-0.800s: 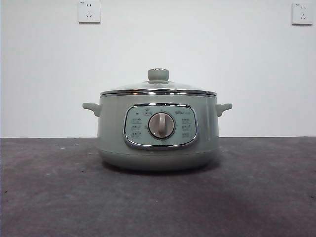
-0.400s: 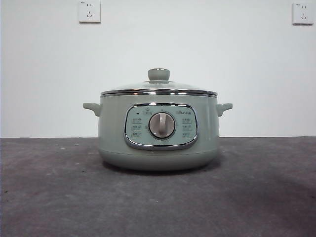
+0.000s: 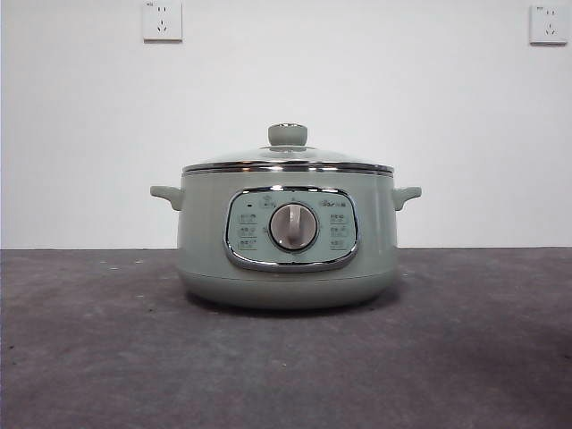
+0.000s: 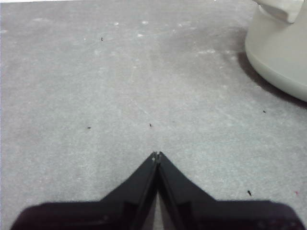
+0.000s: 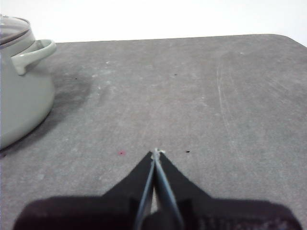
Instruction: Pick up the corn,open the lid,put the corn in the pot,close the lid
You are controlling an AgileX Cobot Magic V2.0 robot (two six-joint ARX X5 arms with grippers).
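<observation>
Sage-green and squat, the pot sits on the grey table with the glass lid seated flat on its rim, green knob up — nothing about it differs from a second ago, so the task looks either not begun or already finished. No corn shows in any view; whether it lies inside the pot cannot be told. Both arms wait low over bare table: the left gripper has its jaws pressed together on nothing, the pot well off to one side, and the right gripper is likewise closed and empty, the pot's side handle well away.
</observation>
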